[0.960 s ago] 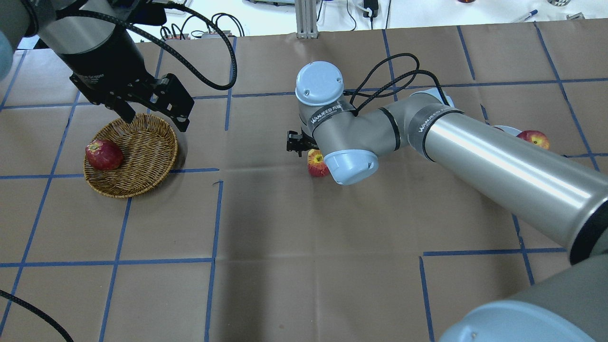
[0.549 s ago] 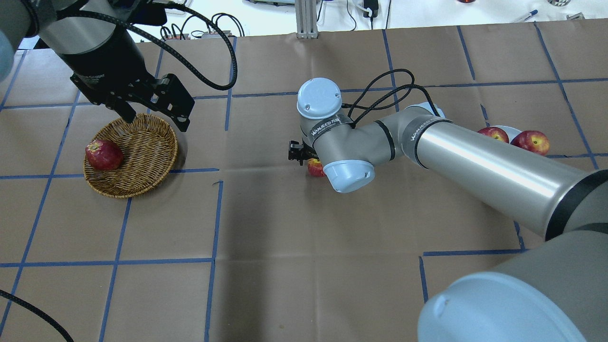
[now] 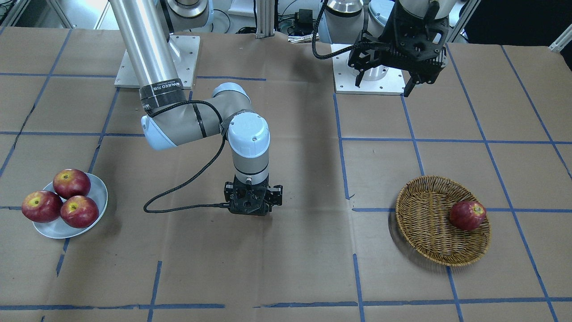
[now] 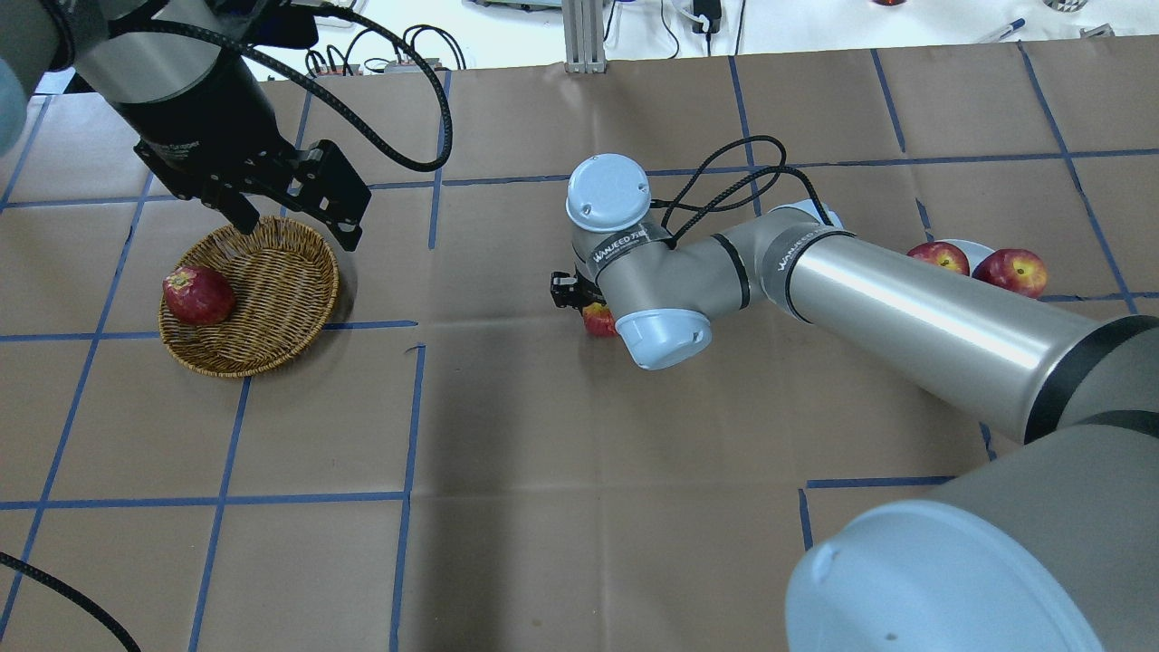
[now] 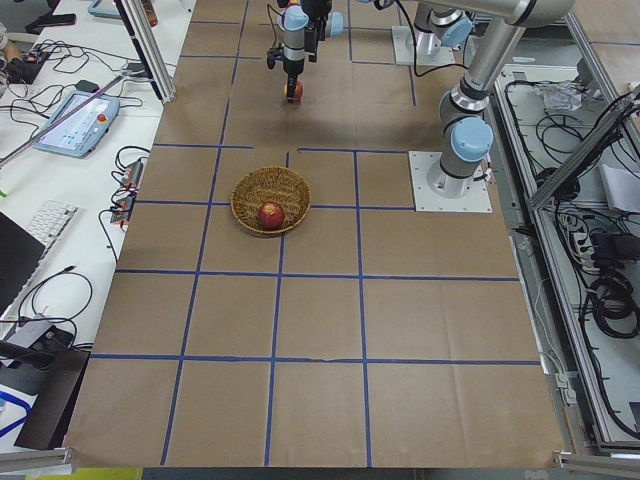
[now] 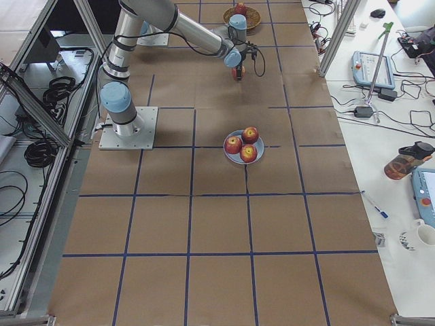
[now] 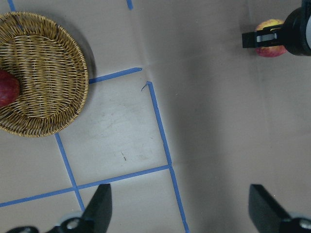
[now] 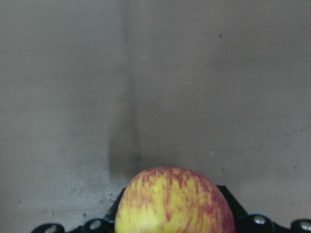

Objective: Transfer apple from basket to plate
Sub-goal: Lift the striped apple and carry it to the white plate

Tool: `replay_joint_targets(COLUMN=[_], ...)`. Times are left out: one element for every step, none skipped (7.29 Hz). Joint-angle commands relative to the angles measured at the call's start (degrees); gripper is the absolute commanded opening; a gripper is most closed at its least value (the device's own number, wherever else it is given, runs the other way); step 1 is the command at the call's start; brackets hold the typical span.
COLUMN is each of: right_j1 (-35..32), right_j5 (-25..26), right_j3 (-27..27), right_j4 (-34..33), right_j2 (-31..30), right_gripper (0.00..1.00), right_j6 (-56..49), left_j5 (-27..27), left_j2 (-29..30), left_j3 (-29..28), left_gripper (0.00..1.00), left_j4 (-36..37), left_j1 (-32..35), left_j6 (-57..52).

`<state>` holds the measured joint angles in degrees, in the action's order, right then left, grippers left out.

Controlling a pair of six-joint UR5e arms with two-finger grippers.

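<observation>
Since the right end effector (image 3: 252, 208) sits over the apple (image 8: 172, 204) on the tabletop (image 3: 290, 259), well apart from the plate (image 3: 100, 192), and I cannot tell whether it is clamped, a loose hold may let the fruit roll.

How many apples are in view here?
5: three red apples on the plate, another red apple in the basket, the streaked apple under the right gripper mid-table.

left jaws wide; right arm (image 4: 869, 299) stretched low.
</observation>
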<state>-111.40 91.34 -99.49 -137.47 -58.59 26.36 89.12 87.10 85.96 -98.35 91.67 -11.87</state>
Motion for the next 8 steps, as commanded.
replay_joint_targets(right_j1=[1.0,1.62,3.01,7.38,13.69,19.93,25.65,31.62], right_j5=[-0.02,-0.11,0.06,0.07,-0.02,0.24,0.07,-0.19], right_j3=[0.69,2.18,2.98,2.9,2.55,1.24,-0.86,-2.19], right_j4=[1.41,7.42,13.14,17.37,21.24,23.54,23.57,23.48], right_j2=[-2.65,-6.24,-10.72,-14.85,-17.76,-20.14,-21.73,-22.53], right_gripper=[0.58,0.58,0.58,0.58,0.59,0.59,0.59,0.58], right_j6=[-0.08,-0.86,-3.39,-9.07,-18.18,-25.23,-32.26,-40.25], left_j5=[0.0,0.0,0.0,0.0,0.0,0.0,0.0,0.0], left_j2=[0.0,0.0,0.0,0.0,0.0,0.0,0.0,0.0], left_j3=[0.0,0.0,0.0,0.0,0.0,0.0,0.0,0.0], left_gripper=[0.99,0.99,0.99,0.99,0.99,0.99,0.99,0.99], left_j4=[0.0,0.0,0.0,0.0,0.0,0.0,0.0,0.0], left_j1=[0.0,0.0,0.0,0.0,0.0,0.0,0.0,0.0], left_j6=[0.0,-0.09,0.0,0.0,-0.09,-0.09,-0.09,-0.09])
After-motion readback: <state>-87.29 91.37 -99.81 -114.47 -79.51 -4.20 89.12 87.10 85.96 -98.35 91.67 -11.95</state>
